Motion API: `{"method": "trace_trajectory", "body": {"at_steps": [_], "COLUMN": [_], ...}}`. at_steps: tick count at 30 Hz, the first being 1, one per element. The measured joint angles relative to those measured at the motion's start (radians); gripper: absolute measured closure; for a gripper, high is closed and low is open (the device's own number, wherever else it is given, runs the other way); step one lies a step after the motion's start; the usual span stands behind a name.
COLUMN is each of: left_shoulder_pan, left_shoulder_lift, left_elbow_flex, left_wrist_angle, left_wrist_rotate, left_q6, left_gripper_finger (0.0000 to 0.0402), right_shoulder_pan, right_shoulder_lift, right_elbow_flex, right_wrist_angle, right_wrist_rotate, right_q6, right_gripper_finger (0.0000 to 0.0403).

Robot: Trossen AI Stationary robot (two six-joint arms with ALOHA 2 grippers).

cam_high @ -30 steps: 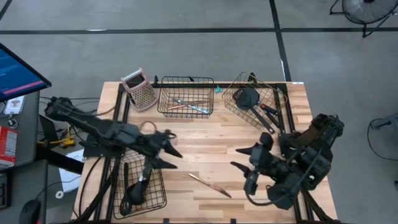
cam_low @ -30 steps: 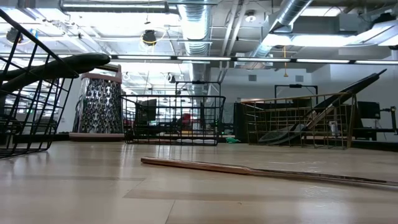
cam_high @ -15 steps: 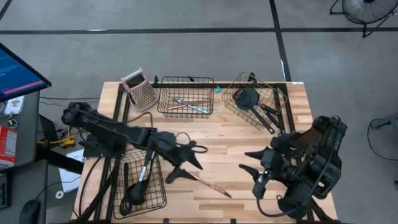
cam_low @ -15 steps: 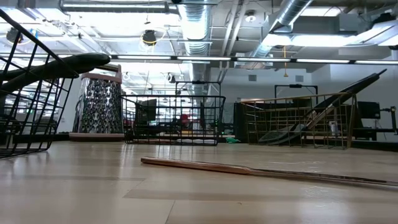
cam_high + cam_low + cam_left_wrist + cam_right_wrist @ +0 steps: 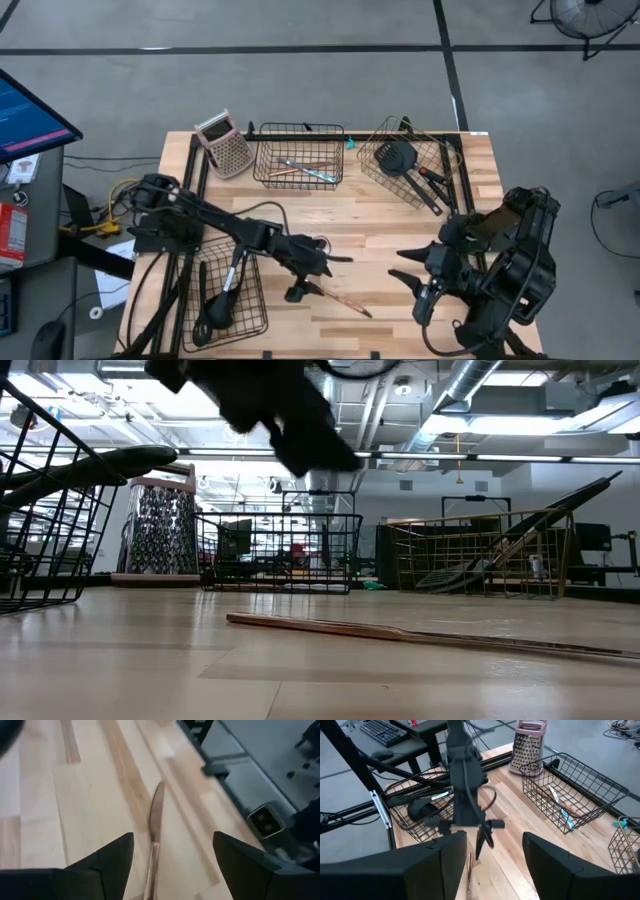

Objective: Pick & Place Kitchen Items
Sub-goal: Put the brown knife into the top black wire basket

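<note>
Now, left pincer (image 5: pixel 308 276) poised directly over near end of slim copper-toned utensil (image 5: pixel 338 297), seen lower centre of high view, flat on counter (image 5: pixel 380 250). Utensil's long axis laid diagonally, running toward lower right. Left pincer spread wide, nothing held, utensil framed between fingers in wrist view, not touched. Right pincer (image 5: pixel 413 279) parked farther off at lower right, open, empty.

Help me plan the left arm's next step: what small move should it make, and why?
Probably lower straight down. The left gripper hangs open above the handle end of the copper-coloured knife, which lies flat on the table. In the left wrist view the knife runs between the spread fingers, so a short descent should bracket it for closing. The right gripper waits, open, farther right.
</note>
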Motion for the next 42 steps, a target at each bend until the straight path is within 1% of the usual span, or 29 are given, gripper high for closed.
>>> {"method": "trace_trajectory", "body": {"at_steps": [4, 9, 15, 21, 28, 31, 33, 36, 42], "left_shoulder_pan": [-0.008, -0.021, -0.02, -0.02, -0.02, -0.02, -0.02, -0.021, -0.025], "left_shoulder_lift": [0.057, 0.109, 0.164, 0.218, 0.274, 0.292, 0.303, 0.321, 0.335], "left_elbow_flex": [0.0, 0.0, 0.0, 0.0, 0.003, 0.006, 0.006, 0.006, 0.007], "left_wrist_angle": [0.007, 0.009, 0.01, 0.052, 0.071, 0.079, 0.076, 0.075, 0.077], "left_wrist_rotate": [-0.003, -0.002, -0.012, -0.013, -0.015, -0.023, -0.04, -0.06, -0.142], "left_q6": [0.038, 0.089, 0.102, 0.102, 0.106, 0.113, 0.115, 0.117, 0.156], "left_gripper_finger": [0.0143, 0.0138, 0.0109, 0.0079, 0.008, 0.0091, 0.0109, 0.0149, 0.0232], "right_shoulder_pan": [0.0, -0.001, 0.0, 0.0, 0.0, 0.0, 0.0, 0.0, 0.0], "right_shoulder_lift": [0.0, 0.0, 0.0, 0.0, 0.0, 0.0, 0.0, 0.0, 0.0], "right_elbow_flex": [0.0, 0.0, 0.0, 0.0, 0.0, 0.0, 0.0, 0.0, 0.0], "right_wrist_angle": [-0.001, -0.027, -0.027, -0.027, -0.027, -0.026, -0.026, -0.026, -0.026], "right_wrist_rotate": [0.0, 0.0, 0.0, -0.003, -0.004, -0.004, -0.004, -0.004, -0.004], "right_q6": [0.003, 0.045, 0.052, 0.059, 0.06, 0.06, 0.06, 0.06, 0.06], "right_gripper_finger": [0.0212, 0.0216, 0.0217, 0.0217, 0.0217, 0.0217, 0.0217, 0.0217, 0.0217]}}
